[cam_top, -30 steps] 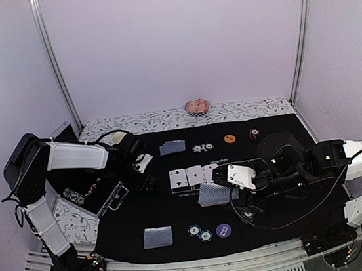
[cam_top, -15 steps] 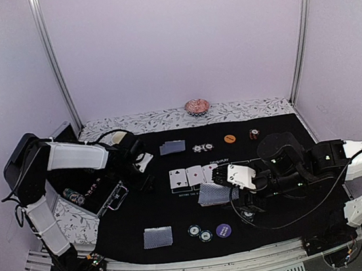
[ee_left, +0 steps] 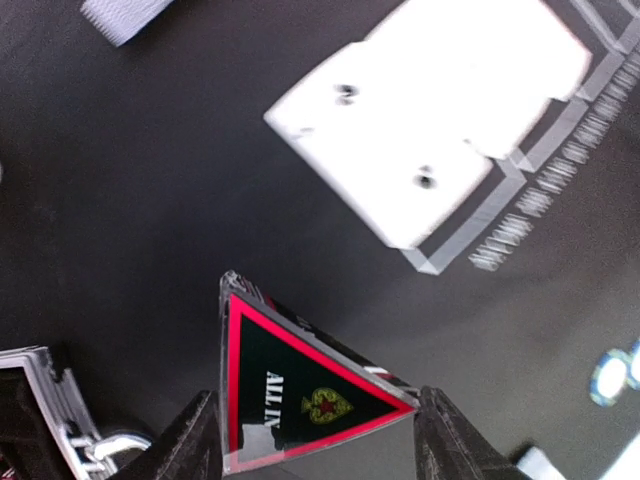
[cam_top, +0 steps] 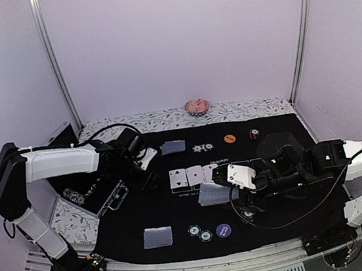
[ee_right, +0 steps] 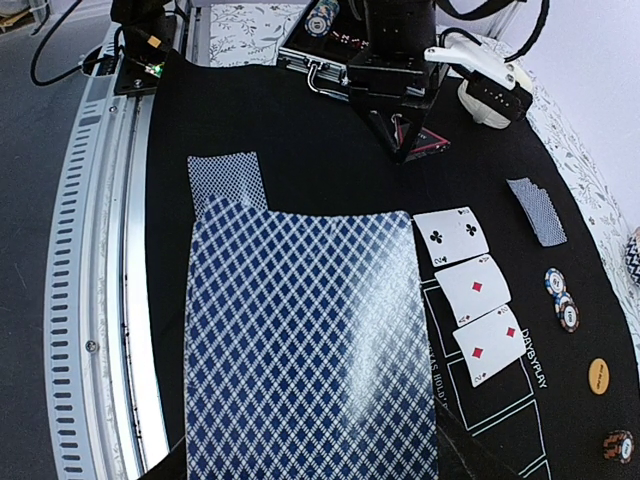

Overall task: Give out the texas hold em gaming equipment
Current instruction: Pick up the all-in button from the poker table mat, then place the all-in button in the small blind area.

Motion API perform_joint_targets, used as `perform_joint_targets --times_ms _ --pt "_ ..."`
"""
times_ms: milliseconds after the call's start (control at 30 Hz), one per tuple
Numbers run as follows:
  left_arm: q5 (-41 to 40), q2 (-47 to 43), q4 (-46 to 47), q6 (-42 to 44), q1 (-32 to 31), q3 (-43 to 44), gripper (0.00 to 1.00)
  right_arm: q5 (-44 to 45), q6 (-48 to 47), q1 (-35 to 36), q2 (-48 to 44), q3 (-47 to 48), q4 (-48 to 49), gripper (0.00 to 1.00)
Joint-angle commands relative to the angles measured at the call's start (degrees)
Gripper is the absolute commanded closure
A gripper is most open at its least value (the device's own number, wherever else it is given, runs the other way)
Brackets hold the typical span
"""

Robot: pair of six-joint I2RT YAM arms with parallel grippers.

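Just in front of the three face-up cards (cam_top: 194, 175), the right gripper (ee_right: 312, 462) pinches the card deck (ee_right: 310, 330). Left of those cards, the left gripper (ee_left: 318, 445) pinches the red-edged triangle (ee_left: 290, 400). I think the triangle is being lifted. Next it needs setting down gently, then letting go.

Black-cloth worktop (cam_top: 177, 209). Three face-up white playing cards (cam_top: 193, 175) lie at centre. Blue-grey-backed card stack (cam_top: 172, 148) at eleven o'clock, second such stack (cam_top: 157, 237) at seven. Striped-edge poker chips (cam_top: 199, 232) and purple round button (cam_top: 224, 230) at six, orange round button (cam_top: 230, 139) at one.
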Motion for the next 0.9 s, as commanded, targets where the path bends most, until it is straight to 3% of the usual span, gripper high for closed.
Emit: perform_joint_targets --times_ms 0,167,300,567,867 --pt "0.74 -3.53 -5.05 -1.20 -7.04 2.17 0.69 1.40 -0.16 -0.35 -0.08 0.74 1.02 0.43" --pt "3.85 -7.62 -5.47 -1.52 -14.86 1.01 0.69 4.17 -0.24 -0.42 -1.26 -0.30 1.10 0.43" --pt "7.85 -7.54 -0.21 -2.24 -17.15 -0.29 0.68 5.84 -0.04 -0.81 -2.51 -1.01 1.11 0.43" --pt "7.53 5.47 5.37 -2.91 -19.97 6.34 0.70 6.16 0.67 -0.93 -5.29 -1.01 0.23 0.43" --pt "4.93 17.10 5.52 -2.29 -24.49 14.56 0.69 6.92 1.59 -0.92 -7.75 -1.38 -1.44 0.43"
